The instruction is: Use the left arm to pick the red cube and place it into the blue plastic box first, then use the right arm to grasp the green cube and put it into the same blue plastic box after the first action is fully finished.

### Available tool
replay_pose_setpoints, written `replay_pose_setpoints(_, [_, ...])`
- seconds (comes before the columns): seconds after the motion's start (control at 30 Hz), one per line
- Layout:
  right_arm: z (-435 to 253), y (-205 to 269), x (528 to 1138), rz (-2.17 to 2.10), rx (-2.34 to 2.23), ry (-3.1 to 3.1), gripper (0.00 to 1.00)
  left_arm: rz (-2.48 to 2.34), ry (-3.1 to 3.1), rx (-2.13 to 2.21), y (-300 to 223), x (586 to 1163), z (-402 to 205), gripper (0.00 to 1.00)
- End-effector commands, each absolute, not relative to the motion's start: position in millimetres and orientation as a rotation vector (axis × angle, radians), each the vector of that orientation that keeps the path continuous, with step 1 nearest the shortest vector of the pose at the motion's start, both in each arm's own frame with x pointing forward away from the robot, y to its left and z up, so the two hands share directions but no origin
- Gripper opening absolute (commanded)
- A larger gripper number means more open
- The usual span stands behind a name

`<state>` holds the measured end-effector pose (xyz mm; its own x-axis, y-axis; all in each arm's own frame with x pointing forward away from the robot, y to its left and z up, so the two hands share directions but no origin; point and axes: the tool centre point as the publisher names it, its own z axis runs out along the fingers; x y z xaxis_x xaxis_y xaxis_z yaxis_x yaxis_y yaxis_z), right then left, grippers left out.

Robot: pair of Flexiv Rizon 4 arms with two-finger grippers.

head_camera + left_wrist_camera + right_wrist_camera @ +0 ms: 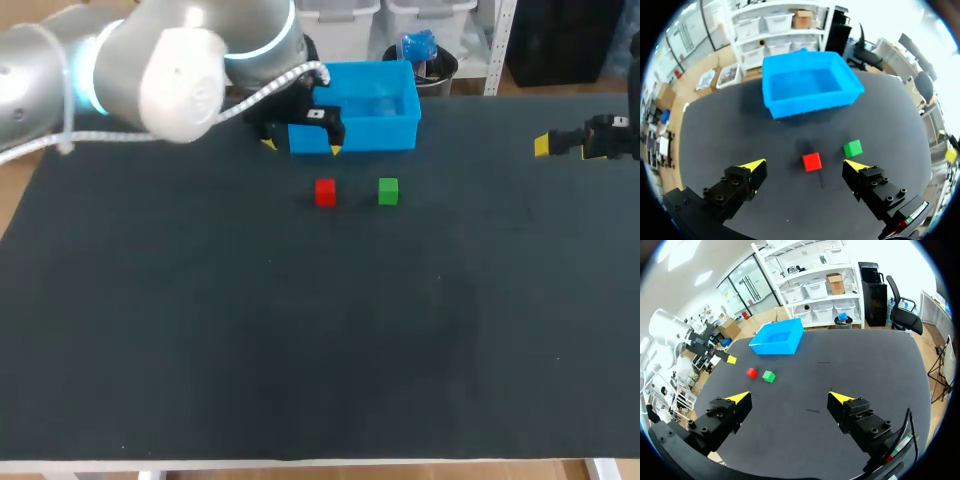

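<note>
The red cube [325,192] and the green cube [388,191] sit side by side on the black table, a little in front of the empty blue plastic box [380,135]. My left gripper [302,147] hangs open in front of the box, above and just behind the red cube. In the left wrist view the red cube [812,161] lies on the table between the spread fingers of the left gripper [806,164], untouched. The green cube [852,148] is beside it and the blue box [810,102] ahead. My right gripper [548,145] is open at the table's far right, holding nothing.
From the right gripper [790,397], the right wrist view takes in the red cube [751,372], the green cube [768,376], the blue box [775,347] and my left arm [670,335] beyond them. Bare black table [300,340] spreads in front of the cubes.
</note>
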<state>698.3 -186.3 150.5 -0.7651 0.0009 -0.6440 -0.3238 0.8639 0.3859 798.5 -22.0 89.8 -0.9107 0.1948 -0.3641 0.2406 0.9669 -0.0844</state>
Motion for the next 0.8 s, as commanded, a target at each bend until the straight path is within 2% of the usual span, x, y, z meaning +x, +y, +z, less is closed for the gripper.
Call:
replay_pose_setpoints(0.03, [150.1,-185.8,699.1,0.639,-0.233,2.372,1.0,-0.087,2.84,0.279,-36.4,812.5,86.9,1.0])
replay_pose_setpoints(0.8, [150.1,-185.8,699.1,0.639,-0.233,2.372,1.0,-0.071,2.869,0.106,-41.5,789.1,61.8,1.0])
